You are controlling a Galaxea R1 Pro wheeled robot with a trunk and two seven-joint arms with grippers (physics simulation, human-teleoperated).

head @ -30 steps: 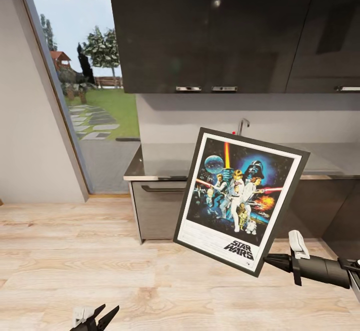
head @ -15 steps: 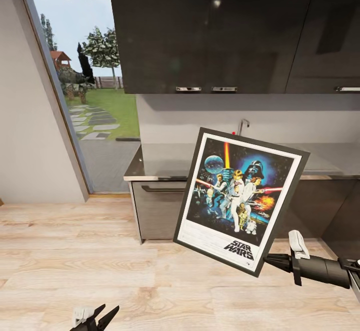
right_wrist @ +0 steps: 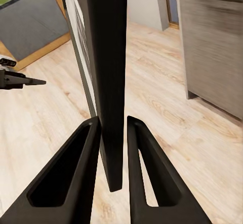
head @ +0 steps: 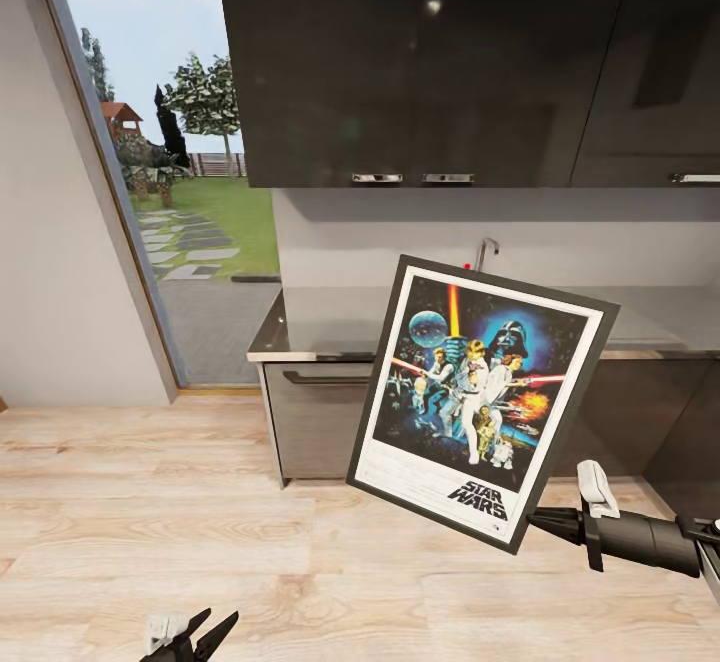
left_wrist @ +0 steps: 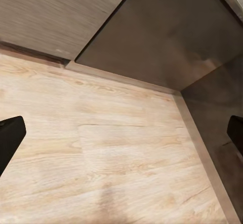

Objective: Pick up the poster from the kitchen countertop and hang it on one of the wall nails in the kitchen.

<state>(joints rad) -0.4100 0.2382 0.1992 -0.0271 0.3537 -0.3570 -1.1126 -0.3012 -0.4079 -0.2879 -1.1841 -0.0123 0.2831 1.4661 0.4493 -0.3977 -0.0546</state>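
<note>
The poster (head: pixel 478 397), black-framed with a white border, dark blue artwork and a STAR WARS logo, hangs tilted in the air in front of the kitchen countertop (head: pixel 330 324). My right gripper (head: pixel 548 522) is shut on its lower right edge. In the right wrist view both fingers (right_wrist: pixel 76 168) clamp the poster's thin black frame edge (right_wrist: pixel 109 72), seen edge-on. My left gripper (head: pixel 190 637) sits low at the left over the wooden floor, open with nothing in it; its fingertips (left_wrist: pixel 9 135) stand far apart. A chrome tap (head: pixel 485 250) with a red knob rises behind the poster.
Dark glossy wall cabinets (head: pixel 420 62) hang above the worktop. Below it are dark grey base cabinets with a bar handle (head: pixel 320 378). A tall window (head: pixel 165 142) onto a garden lies to the left, beside a plain grey wall (head: pixel 60 272). Light wooden floor (head: pixel 200 532) spreads in front.
</note>
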